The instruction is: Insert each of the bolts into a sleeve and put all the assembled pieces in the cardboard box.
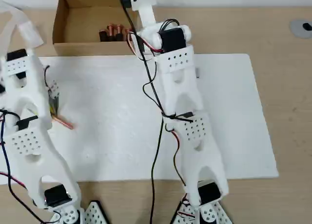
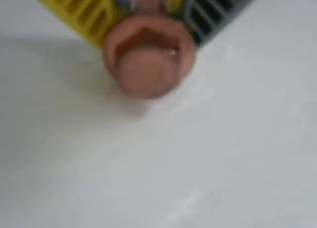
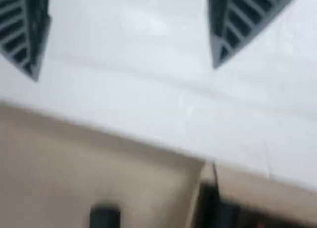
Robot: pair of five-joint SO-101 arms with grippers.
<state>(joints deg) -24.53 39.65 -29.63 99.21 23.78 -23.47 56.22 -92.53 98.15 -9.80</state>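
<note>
My left gripper is over the left edge of the white mat, shut on a copper-coloured bolt piece that sticks out just above the mat. In the left wrist view, the piece shows end-on, a round end inside a hexagonal collar, pinched between the yellow and grey fingers. The cardboard box stands at the back left with several copper pieces inside. My right gripper is open with nothing between its fingers, over the mat's far edge beside the box.
The right arm stretches up the middle of the mat towards the box. Cables trail along it. A grey disc lies on the wooden table at the far right. Bare mat lies between the two arms.
</note>
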